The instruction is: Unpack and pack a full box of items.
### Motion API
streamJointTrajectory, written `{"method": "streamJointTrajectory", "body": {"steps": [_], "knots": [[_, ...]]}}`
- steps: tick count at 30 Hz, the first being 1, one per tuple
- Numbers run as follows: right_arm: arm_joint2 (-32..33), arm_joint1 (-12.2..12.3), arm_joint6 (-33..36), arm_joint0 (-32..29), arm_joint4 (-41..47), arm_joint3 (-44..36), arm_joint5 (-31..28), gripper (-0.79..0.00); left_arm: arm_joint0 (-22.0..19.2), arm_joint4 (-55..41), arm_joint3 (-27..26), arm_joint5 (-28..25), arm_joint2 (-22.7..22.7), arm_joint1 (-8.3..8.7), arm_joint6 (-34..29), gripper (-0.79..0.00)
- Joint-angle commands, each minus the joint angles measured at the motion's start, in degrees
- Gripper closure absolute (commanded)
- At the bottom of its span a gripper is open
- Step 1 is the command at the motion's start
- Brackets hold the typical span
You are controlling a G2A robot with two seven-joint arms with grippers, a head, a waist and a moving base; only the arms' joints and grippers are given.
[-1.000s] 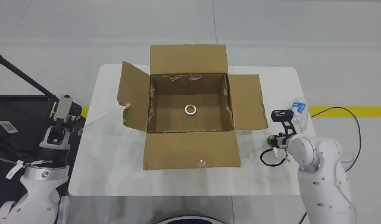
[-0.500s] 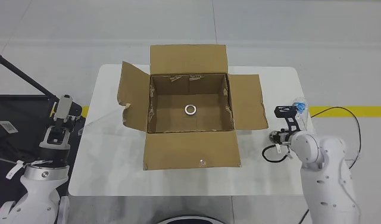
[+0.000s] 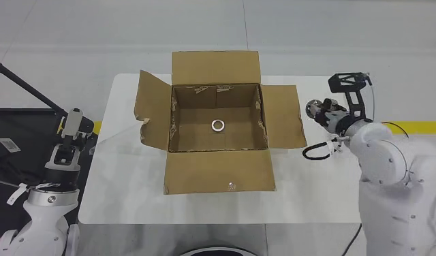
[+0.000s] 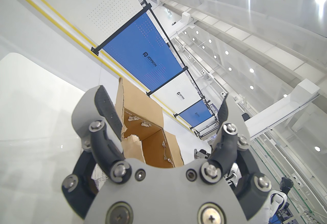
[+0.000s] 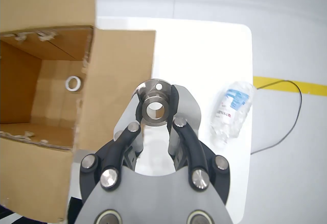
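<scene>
Right gripper (image 5: 156, 103) clamped on metal flanged bushing (image 5: 150, 91) hub; likely heavy, rigid, slick. Box (image 3: 218, 171) at 9 o'clock. Left gripper (image 4: 163, 107) wide, empty.

The top view looks down on the whole table (image 3: 122, 188) and open box (image 3: 216, 171). The left wrist view sits low off the table's left edge, tilted up past the box to the ceiling (image 4: 255, 18). The right wrist view looks down from near the right edge and shares the box's inside with the top view.
</scene>
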Motion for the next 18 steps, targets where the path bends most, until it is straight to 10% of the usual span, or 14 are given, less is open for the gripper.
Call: {"method": "streamJointTrajectory", "body": {"steps": [1, 18], "knots": [[-3.3, -0.3, -0.5, 2.2, 0.8, 0.4, 1.2, 0.000, 0.0, 0.0, 0.0, 0.0, 0.0, 0.00, 0.0, -0.785], [-36.5, -5.2, -5.0, 16.4, 0.9, 19.8, 4.5, 0.000, 0.0, 0.0, 0.0, 0.0, 0.0, 0.00, 0.0, -0.785]]}}
